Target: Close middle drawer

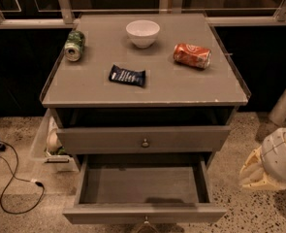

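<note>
The middle drawer [145, 212] is pulled far out at the bottom of the view, and its grey inside shows empty. Its small round knob [146, 222] sits at the lower frame edge. Above it, the top drawer [142, 139] with a like knob stands slightly out from the cabinet. The lowest drawer is hidden. My gripper [255, 173], cream-coloured on a white wrist [284, 154], hangs at the right edge. It is to the right of the open drawer's right front corner and touches nothing.
The cabinet top [181, 86] holds a white bowl [142, 32], a green can [74, 45] lying down, an orange can [192, 55] lying down and a dark snack packet [127, 75]. A clear bin [48, 142] and a black cable [11, 188] lie on the floor at left.
</note>
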Motion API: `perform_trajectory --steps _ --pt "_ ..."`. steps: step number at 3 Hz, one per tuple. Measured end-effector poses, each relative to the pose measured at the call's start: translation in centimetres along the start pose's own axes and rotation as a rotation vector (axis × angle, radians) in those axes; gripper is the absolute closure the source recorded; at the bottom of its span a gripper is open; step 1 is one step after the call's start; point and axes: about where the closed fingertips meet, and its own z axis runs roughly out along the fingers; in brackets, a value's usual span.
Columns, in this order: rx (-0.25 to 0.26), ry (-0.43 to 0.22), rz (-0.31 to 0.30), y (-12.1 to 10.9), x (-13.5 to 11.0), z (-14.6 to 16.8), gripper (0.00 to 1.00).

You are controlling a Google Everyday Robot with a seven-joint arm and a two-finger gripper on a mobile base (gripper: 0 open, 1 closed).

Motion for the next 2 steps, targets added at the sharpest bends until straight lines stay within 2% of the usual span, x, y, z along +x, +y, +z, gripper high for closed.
perform_trajectory --steps 1,2 --pt "0.0 0.0 0.0 0.0 0.0 0.0 1.0" --pt "-0.019 -0.01 0.018 0.5 0.7 2.8 1.0"
